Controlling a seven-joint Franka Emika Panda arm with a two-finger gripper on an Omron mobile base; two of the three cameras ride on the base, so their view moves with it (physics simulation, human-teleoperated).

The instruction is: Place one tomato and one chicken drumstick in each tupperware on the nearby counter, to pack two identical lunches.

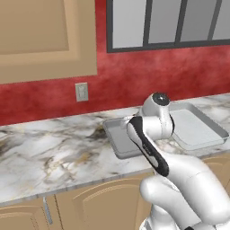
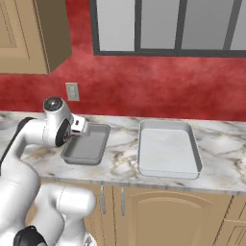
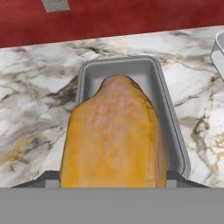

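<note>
A large orange-brown chicken drumstick (image 3: 113,135) hangs in my gripper and covers the fingertips in the hand view. Right below it lies the smaller grey tupperware (image 3: 87,74), bare inside, on the marble counter (image 3: 35,105). In the right base view my gripper (image 2: 80,127) hovers over the far left corner of that tupperware (image 2: 91,146). In the left base view the arm hides part of the same tupperware (image 1: 114,139). The larger pale tupperware (image 2: 168,146) sits to its right, also bare. The tomatoes are out of view.
A red wall with a socket (image 2: 72,91) runs behind the counter, with a window above. A tan wall cabinet (image 1: 45,36) hangs at the upper left. Bare marble (image 1: 45,148) stretches left of the small tupperware.
</note>
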